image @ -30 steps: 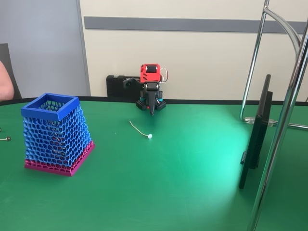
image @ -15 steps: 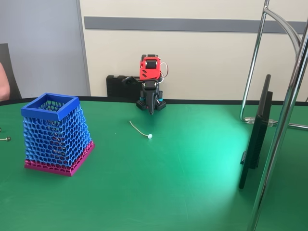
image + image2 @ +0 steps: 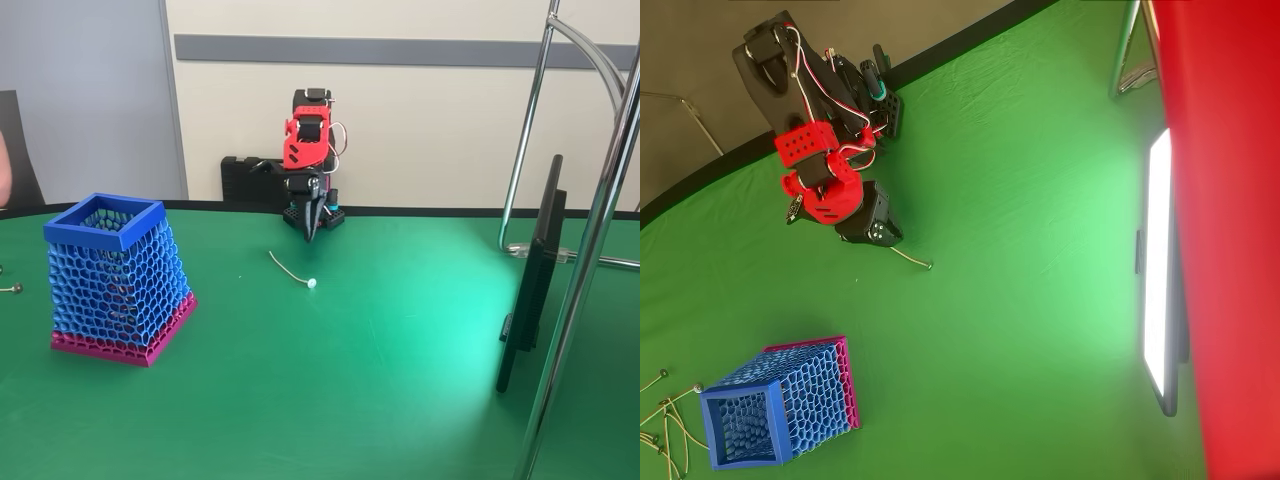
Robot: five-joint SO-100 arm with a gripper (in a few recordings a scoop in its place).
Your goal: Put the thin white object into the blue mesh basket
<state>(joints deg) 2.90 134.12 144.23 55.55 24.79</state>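
Observation:
The thin white object (image 3: 288,268) lies flat on the green table, its small ball end toward the camera in the fixed view; from overhead the thin white object (image 3: 912,258) sits just beside the black fingers. My gripper (image 3: 308,234) hangs point-down behind it, above the table, fingers together and holding nothing. In the overhead view the gripper (image 3: 887,236) is just up-left of the stick. The blue mesh basket (image 3: 115,275) stands upright at the left, well apart from the stick; overhead, the basket (image 3: 780,400) is at the lower left.
A dark flat panel (image 3: 530,280) stands on edge at the right beside chrome stand tubes (image 3: 600,200). A small dark pin (image 3: 14,289) and, seen overhead, several thin sticks (image 3: 662,425) lie left of the basket. A person's arm (image 3: 6,170) shows at the left edge.
The red wrist has risen and tilted to the left, and the gripper tip has shifted slightly left. The stick and basket have not moved.

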